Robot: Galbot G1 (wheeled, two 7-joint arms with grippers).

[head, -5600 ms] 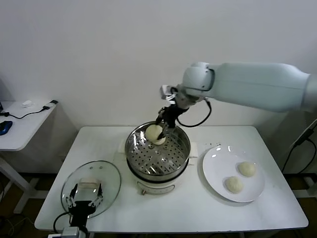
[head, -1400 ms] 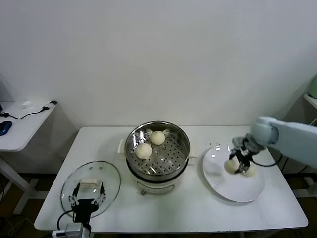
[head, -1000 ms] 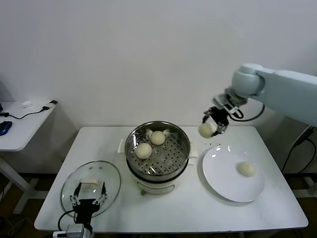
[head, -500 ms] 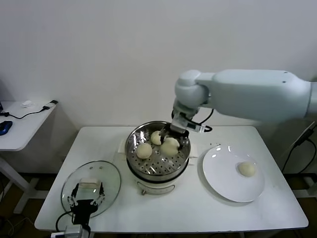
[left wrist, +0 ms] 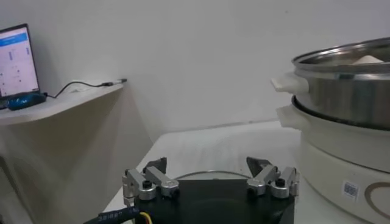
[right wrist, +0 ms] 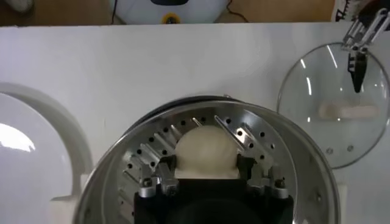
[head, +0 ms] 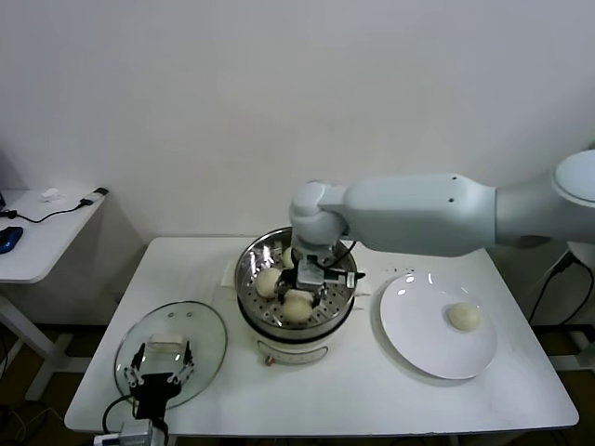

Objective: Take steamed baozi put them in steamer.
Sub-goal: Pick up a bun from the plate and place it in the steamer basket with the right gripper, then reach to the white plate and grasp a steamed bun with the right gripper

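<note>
The steamer (head: 340, 295) stands mid-table, a steel pot with a perforated tray. My right gripper (head: 305, 294) reaches down into it, shut on a steamed baozi (head: 294, 309) low over the tray's front part. In the right wrist view the gripper (right wrist: 207, 163) pinches that baozi (right wrist: 206, 146) from both sides. A second baozi (head: 268, 282) lies on the tray's left; a third (head: 285, 261) shows partly behind the arm. One baozi (head: 463, 316) lies on the white plate (head: 418, 339). My left gripper (head: 160, 372) is open and empty over the glass lid (head: 200, 325).
The left wrist view shows the open left gripper (left wrist: 210, 173) with the steamer (left wrist: 341, 91) to its side. A side table (head: 42, 228) with cables stands off the robot's left. The right wrist view shows the lid (right wrist: 338, 103) and the plate's rim (right wrist: 73, 143).
My right gripper lifted a baozi off the plate, carried it over the steamer, and has now moved it down and toward the tray's front. The left arm has stayed put.
</note>
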